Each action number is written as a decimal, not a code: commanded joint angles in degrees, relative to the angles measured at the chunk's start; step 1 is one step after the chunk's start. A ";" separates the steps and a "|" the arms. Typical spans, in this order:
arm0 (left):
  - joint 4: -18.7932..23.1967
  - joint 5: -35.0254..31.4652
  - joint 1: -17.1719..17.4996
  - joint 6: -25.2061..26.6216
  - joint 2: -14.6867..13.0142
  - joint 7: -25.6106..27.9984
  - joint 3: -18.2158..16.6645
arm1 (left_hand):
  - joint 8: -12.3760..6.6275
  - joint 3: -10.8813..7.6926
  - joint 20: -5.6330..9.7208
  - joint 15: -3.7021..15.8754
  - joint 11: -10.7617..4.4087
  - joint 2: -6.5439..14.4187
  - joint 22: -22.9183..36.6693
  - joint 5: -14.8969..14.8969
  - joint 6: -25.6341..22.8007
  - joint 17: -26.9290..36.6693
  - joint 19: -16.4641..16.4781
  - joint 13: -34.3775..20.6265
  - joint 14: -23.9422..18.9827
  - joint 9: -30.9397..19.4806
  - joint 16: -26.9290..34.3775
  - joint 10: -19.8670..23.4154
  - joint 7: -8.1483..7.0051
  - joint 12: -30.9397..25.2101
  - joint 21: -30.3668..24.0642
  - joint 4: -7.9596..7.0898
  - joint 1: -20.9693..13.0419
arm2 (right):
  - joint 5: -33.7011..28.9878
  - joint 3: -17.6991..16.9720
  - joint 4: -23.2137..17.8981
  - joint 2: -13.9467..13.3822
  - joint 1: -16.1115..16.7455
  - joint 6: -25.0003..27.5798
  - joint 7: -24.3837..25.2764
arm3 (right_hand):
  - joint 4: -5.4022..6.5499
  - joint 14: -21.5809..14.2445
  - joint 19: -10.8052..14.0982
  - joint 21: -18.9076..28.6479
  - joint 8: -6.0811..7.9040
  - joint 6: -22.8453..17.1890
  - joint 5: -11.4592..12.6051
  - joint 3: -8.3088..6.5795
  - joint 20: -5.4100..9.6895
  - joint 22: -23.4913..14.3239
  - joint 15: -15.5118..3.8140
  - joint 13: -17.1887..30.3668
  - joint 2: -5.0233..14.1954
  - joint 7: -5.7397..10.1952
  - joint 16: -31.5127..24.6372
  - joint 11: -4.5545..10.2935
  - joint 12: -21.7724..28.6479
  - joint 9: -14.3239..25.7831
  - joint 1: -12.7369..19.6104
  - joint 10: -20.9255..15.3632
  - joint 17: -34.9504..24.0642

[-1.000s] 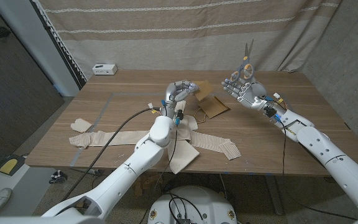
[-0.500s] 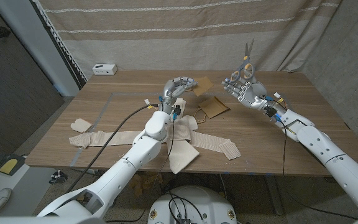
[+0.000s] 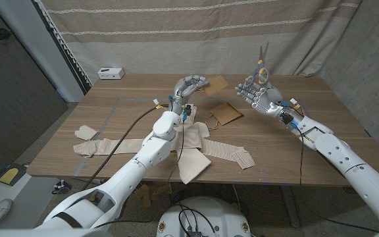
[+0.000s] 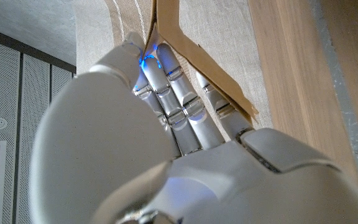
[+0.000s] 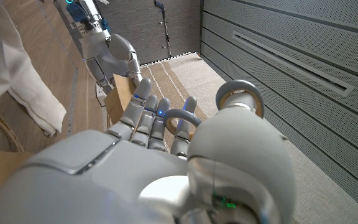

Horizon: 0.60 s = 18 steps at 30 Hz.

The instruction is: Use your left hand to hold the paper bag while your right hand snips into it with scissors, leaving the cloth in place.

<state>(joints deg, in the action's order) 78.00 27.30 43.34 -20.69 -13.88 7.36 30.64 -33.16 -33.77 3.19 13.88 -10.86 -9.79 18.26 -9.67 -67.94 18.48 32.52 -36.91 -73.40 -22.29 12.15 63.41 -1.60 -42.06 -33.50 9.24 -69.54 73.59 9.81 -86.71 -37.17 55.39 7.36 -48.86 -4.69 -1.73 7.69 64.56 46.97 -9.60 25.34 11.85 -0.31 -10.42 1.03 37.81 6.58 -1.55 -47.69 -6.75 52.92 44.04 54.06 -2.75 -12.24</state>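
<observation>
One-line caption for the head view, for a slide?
Left hand lifts a paper bag while right hand holds scissors upright.

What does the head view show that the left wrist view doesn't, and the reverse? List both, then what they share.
Head view: the right robot hand holding scissors blades-up, the cloth on the wooden table, a second brown bag lying flat, a white box. Left wrist view: the paper bag edge lying along the fingers, close up. Both: the left robot hand holding that paper bag.

In the right wrist view, the hand (image 5: pixel 166 162) hides the scissors' (image 5: pixel 241 93) blades; only their handle loops show
</observation>
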 commanded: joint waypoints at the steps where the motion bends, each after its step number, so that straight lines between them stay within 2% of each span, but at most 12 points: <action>1: -3.23 2.93 -2.06 -1.08 1.20 -4.32 0.20 | -0.32 0.11 6.40 0.07 -0.38 1.74 0.31 -0.20 -0.43 0.22 -0.37 -0.07 -0.03 -0.16 0.41 0.22 -0.07 -0.31 -0.38 0.02 -2.13 | 0.19 -0.20 -0.30 0.14 0.87 -0.26 0.33 | -0.04 -0.12 0.33 -0.01 -0.26 2.28 -0.21 -0.12 -0.06 -0.17 0.20 0.33 -0.03 -2.44 0.19 -0.15 0.43 0.02 -0.23 -0.38 -0.22; 13: -2.36 2.23 -1.59 -1.02 1.18 -2.02 -0.29 | -0.36 0.25 6.34 0.06 -0.37 1.71 0.49 -0.23 -0.26 0.65 -0.74 -0.06 0.01 -0.36 0.39 0.06 -0.49 -0.34 -1.13 -0.04 -2.18 | 0.48 -1.16 -1.87 -0.25 3.17 -1.07 0.94 | -0.10 -0.33 0.74 0.05 -0.20 2.09 -0.23 -0.18 -0.24 -0.16 0.25 0.35 -0.03 -2.54 0.12 -0.25 0.47 0.03 -0.15 -0.48 -0.21; 18: -2.63 2.05 -1.86 -1.09 1.13 -2.08 -0.26 | -0.37 0.29 6.30 0.06 -0.38 1.70 0.54 -0.23 -0.27 0.81 -0.86 -0.08 0.02 -0.37 0.37 -0.01 -0.63 -0.36 -1.46 -0.05 -2.20 | 0.52 -2.28 -3.54 -1.25 4.71 -1.49 1.82 | -0.12 -0.33 0.75 0.01 -0.28 2.31 -0.25 -0.18 -0.38 -0.15 0.37 0.34 -0.07 -2.63 0.13 -0.40 0.51 0.05 -0.15 -0.58 -0.21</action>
<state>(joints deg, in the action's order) 75.65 29.84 41.81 -21.52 -12.80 4.69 30.53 -33.16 -33.76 3.08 13.79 -10.84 -9.79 18.49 -9.65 -68.27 19.04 32.00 -36.88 -73.48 -22.47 12.15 63.41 -1.95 -42.07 -34.55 9.24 -69.55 73.94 8.94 -88.08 -37.25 57.76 6.60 -48.07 -4.69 -1.73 8.00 64.56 47.01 -9.60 25.34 11.86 -0.62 -10.42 1.03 37.82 6.58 -1.55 -47.70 -6.89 53.20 44.04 54.06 -2.85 -12.25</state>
